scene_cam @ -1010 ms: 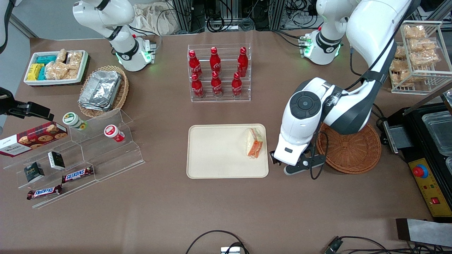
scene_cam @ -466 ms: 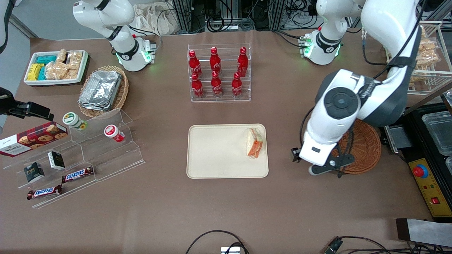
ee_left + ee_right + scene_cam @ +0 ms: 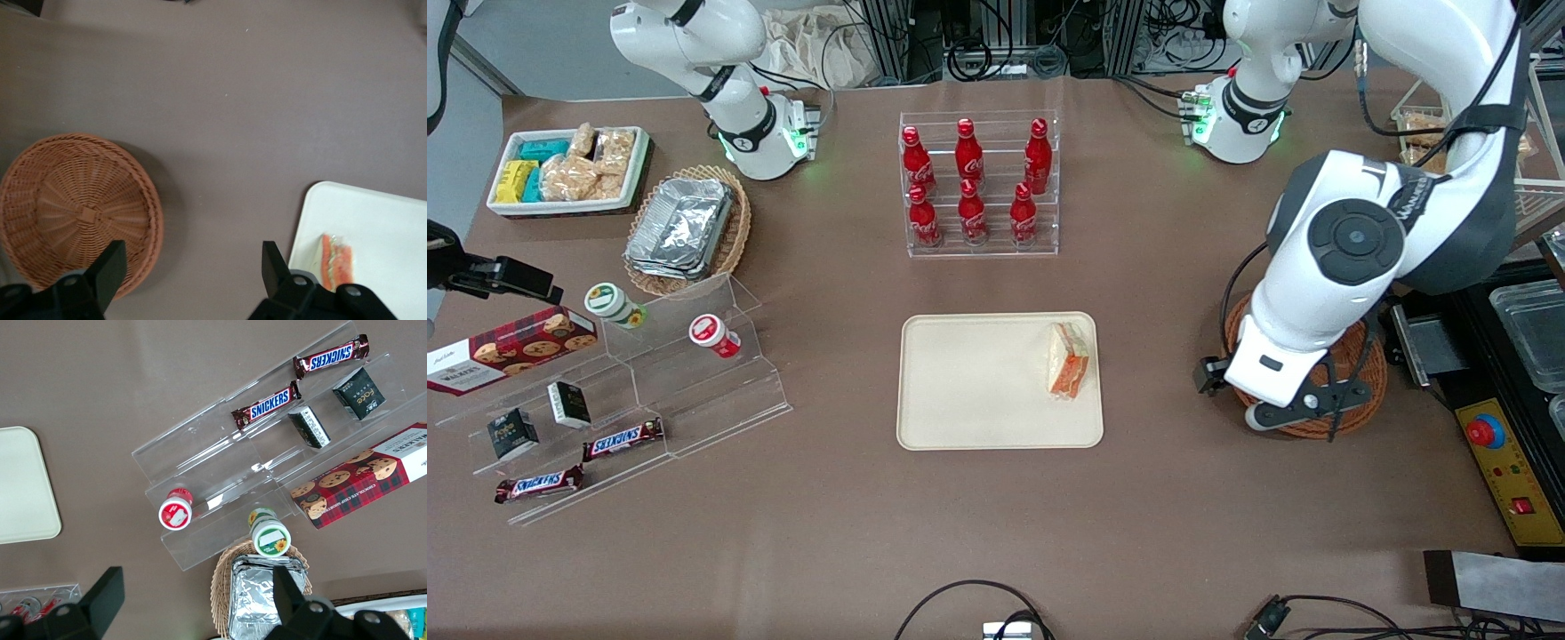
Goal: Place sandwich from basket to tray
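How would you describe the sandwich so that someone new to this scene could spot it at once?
Find the cream-beige tray in the middle of the table, nearer the front camera than the rack of red bottles. The sandwich lies on it, at the edge toward the working arm's open hand, which hangs over the brown basket's edge. It is the tray's only item: pale bread, orange-red filling.

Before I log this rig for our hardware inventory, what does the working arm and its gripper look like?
The left arm has glossy white shells with dark grey joint sections and a round dark grey cap on its joint. A thin black cable runs along it. Its base glows green. The gripper, over the table between basket and tray, has black fingers, spread open.
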